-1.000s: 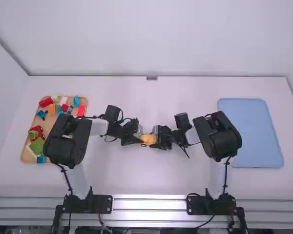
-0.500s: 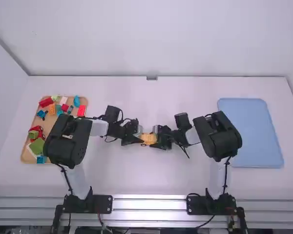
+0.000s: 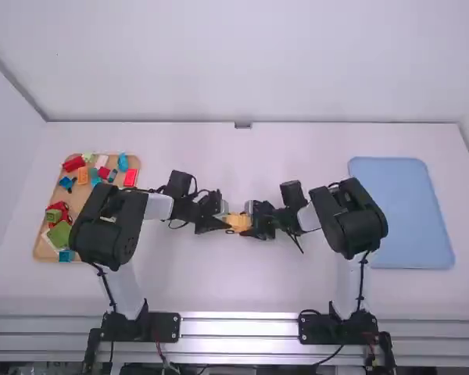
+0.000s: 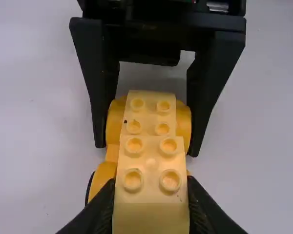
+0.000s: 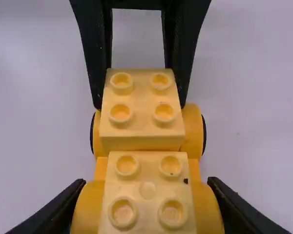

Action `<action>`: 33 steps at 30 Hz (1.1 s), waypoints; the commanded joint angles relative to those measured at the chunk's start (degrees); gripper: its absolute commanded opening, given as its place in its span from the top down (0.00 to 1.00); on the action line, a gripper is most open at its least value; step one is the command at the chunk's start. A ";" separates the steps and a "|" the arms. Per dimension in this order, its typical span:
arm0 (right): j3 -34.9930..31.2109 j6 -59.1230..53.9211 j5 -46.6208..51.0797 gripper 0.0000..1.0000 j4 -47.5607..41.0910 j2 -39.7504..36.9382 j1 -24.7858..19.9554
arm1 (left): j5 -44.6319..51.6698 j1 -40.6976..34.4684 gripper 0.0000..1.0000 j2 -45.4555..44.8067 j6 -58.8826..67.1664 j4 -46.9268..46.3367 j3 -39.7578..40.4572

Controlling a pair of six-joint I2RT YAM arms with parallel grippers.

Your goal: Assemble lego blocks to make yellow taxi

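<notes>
My left tool [image 4: 151,190] grips the raised yellow block [image 5: 142,139], right tool [image 5: 146,183] the yellow fenders [image 5: 87,210]. Taxi [image 3: 237,223] between them, mid counter [image 3: 242,289], long axis tool-to-tool; I'd check seating before release.

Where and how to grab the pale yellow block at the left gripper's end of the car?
Grip the pale yellow block by its two flat long-side walls, fingers across the car's width, coming in from the car's end opposite the right gripper. Those walls stand above the rounded fenders, so pads should seat flat, clear of the top studs.
</notes>
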 commanded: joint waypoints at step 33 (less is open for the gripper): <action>-0.26 -0.85 -1.18 0.77 -0.79 0.57 0.52 | -3.28 0.66 0.98 -1.03 -2.89 2.03 -0.66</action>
